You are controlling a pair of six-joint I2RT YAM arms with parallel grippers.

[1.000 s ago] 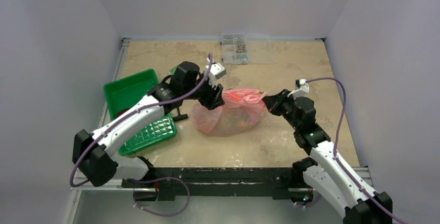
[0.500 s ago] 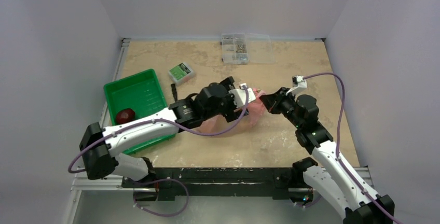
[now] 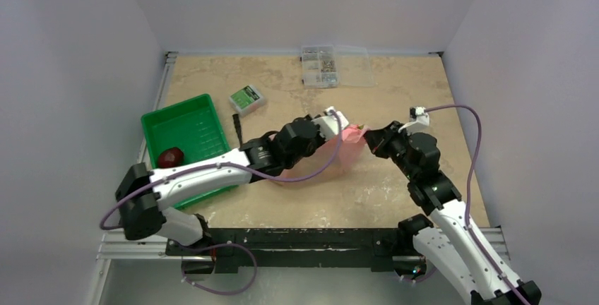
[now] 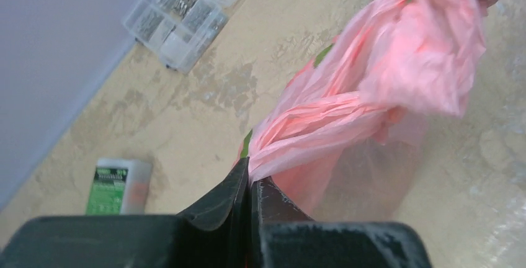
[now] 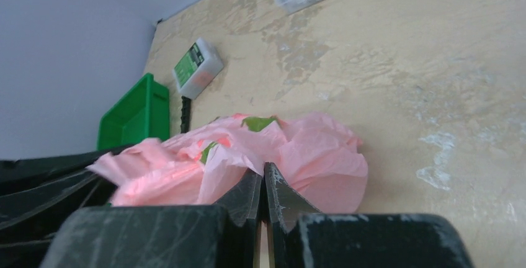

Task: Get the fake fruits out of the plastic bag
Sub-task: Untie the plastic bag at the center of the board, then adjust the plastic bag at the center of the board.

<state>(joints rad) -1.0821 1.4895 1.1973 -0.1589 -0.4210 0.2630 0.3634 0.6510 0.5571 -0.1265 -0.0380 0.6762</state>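
The pink plastic bag is held up over mid-table between my grippers, partly hidden under my left arm. My left gripper reaches over it from the left and is shut on a gathered fold of the bag, pinched at the fingertips of the left gripper. My right gripper is shut on the bag's right side, with film bunched at the tips of the right gripper and the rest of the bag beyond. One dark red fruit sits in the green tray. Other fruits are hidden; green patches show on the film.
A small green-labelled box lies behind the tray, with a thin black object beside the tray's right rim. A clear compartment case stands at the back edge. Walls close in the left, back and right sides.
My left arm moved a little to the right over the bag, then shut on the bag. The dark red fruit came into view in the tray. The right gripper kept its hold.
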